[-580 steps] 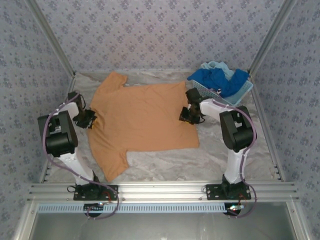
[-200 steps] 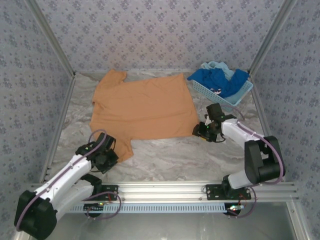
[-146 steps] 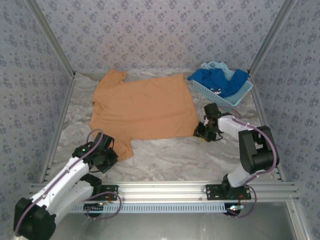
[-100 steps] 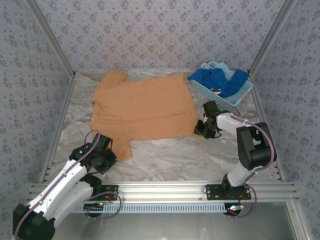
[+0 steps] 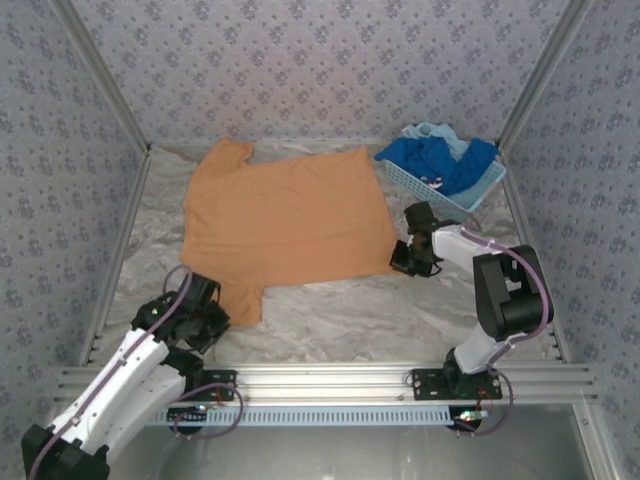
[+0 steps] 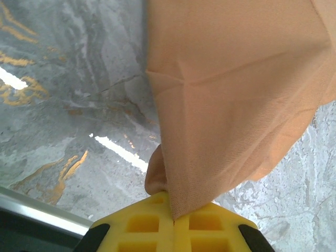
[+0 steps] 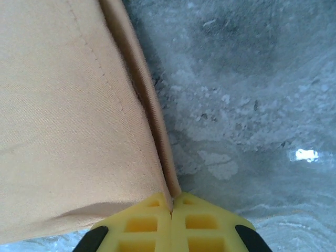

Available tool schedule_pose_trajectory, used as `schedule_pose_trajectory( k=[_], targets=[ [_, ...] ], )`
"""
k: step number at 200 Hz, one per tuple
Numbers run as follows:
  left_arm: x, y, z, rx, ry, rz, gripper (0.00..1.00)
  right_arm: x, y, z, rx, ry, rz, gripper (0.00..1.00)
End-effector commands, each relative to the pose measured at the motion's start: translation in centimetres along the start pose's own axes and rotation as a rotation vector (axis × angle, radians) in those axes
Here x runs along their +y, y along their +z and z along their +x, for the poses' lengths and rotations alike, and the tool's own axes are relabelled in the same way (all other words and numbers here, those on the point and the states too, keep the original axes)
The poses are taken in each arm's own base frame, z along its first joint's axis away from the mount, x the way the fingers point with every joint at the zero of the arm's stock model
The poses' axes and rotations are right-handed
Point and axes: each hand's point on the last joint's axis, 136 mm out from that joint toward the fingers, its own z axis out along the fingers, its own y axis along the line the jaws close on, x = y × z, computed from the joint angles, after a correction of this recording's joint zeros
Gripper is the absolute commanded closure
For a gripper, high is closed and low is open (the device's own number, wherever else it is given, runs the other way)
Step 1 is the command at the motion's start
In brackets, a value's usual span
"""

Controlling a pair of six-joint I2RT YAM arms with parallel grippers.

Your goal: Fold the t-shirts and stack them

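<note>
Orange-tan cloth t-shirt [image 5: 285, 215] lies spread flat on the grey marbled table [image 5: 340, 315], towards the far side. From the top view its collar-to-hem axis runs left to right, with both sleeves at the left and the hem at the right. The left gripper [image 5: 207, 316] sits at the near sleeve, low and close to its base. The right gripper [image 5: 409, 259] sits at the near hem corner. You have the near edge of the shirt strung between the two, and the body of the cloth lies away from both, towards the back wall. Behind the right gripper stands the light blue perforated plastic basket [image 5: 428, 187], holding the royal blue t-shirts [image 5: 440, 160] and a pale aqua one [image 5: 428, 130], close beside the spread shirt's far right corner.

Left wrist view: the yellow pads are closed together with a gathered point of the sleeve pinched in the seam between them. The cloth fans out from the jaws up and to the right, over bare table on the left.

Right wrist view: the pads are likewise pressed together, clamping the stitched hem corner. The shirt runs up and left from the jaws, with bare marble to the right.

My reading is that the next fold carries this near edge over the far one. Each arm is nearest its own end, so move them together and keep the edge square to that left-right axis.
</note>
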Motion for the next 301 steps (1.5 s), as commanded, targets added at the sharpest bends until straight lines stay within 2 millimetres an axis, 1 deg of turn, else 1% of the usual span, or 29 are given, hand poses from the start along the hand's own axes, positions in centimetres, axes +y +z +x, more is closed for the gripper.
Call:
schedule_pose_trajectory(
  k=[1,6,12,29,55,69,84,107,119,127,138,150,172,192,221,242,250,253,269,287,301],
  targets=[
    [1.1,-1.0,0.9,0.02,-0.054,-0.007,1.0,-1.3,-1.4,2.2,0.015,0.004,0.058,1.0],
    [1.1,-1.2,0.9,0.019,-0.06,0.005,1.0,-1.2,-1.6,2.4,0.01,0.001,0.053,1.0],
    [1.0,-1.3,1.0,0.017,-0.061,0.027,1.0,-1.8,-1.8,3.4,0.029,0.001,0.066,1.0],
    [1.0,-1.5,1.3,0.014,-0.057,0.06,1.0,-2.2,-2.4,5.1,0.043,-0.013,0.066,1.0],
    [0.2,-2.4,1.2,-0.005,-0.012,0.1,1.0,-2.5,-3.6,6.6,0.039,-0.028,0.068,1.0],
    [-0.7,-3.1,0.7,-0.038,0.012,0.124,1.0,-2.5,-4.1,7.1,0.039,-0.018,0.049,1.0],
    [-2.7,-4.5,-0.6,-0.102,0.042,0.168,1.0,-2.2,-4.3,7.3,0.049,0.004,0.033,1.0],
    [-6.4,-7.9,-3.6,-0.244,0.106,0.162,1.0,-1.3,-4.8,6.4,0.057,0.064,-0.003,1.0],
    [-8.4,-9.2,-4.8,-0.283,0.145,0.129,1.0,-0.7,-5.0,5.8,0.074,0.104,-0.024,1.0],
    [-9.7,-9.5,-5.5,-0.29,0.168,0.109,1.0,-0.3,-5.0,5.5,0.093,0.127,-0.038,1.0],
    [-11.6,-9.4,-6.3,-0.277,0.202,0.106,1.0,0.3,-5.1,5.0,0.11,0.152,-0.052,1.0],
    [-13.0,-9.2,-7.4,-0.267,0.214,0.113,1.0,0.8,-5.1,4.3,0.125,0.176,-0.06,1.0],
    [-14.4,-9.0,-10.0,-0.26,0.193,0.127,1.0,1.4,-4.9,2.8,0.138,0.217,-0.06,1.0],
    [-15.9,-8.7,-12.3,-0.257,0.23,0.128,1.0,1.9,-4.9,1.0,0.118,0.251,-0.077,1.0],
    [-18.1,-7.8,-14.5,-0.231,0.308,0.122,1.0,2.3,-5.2,-1.6,0.064,0.273,-0.07,1.0],
    [-19.5,-7.9,-16.1,-0.254,0.352,0.126,1.0,2.8,-5.2,-3.5,0.044,0.281,-0.066,1.0],
    [-19.9,-7.9,-16.7,-0.265,0.359,0.12,1.0,2.8,-5.0,-3.8,0.043,0.282,-0.056,1.0],
    [-20.0,-7.9,-17.0,-0.268,0.361,0.117,1.0,3.4,-5.6,-4.8,0.02,0.278,-0.069,1.0],
    [-20.3,-7.8,-18.3,-0.277,0.36,0.103,1.0,3.5,-5.5,-6.0,0.005,0.284,-0.051,1.0],
    [-20.8,-7.6,-19.6,-0.294,0.368,0.095,1.0,3.5,-4.9,-6.8,0.007,0.296,-0.032,1.0],
    [-21.1,-7.1,-20.5,-0.29,0.374,0.082,1.0,3.6,-4.5,-7.4,0.004,0.313,-0.028,1.0]
  ],
)
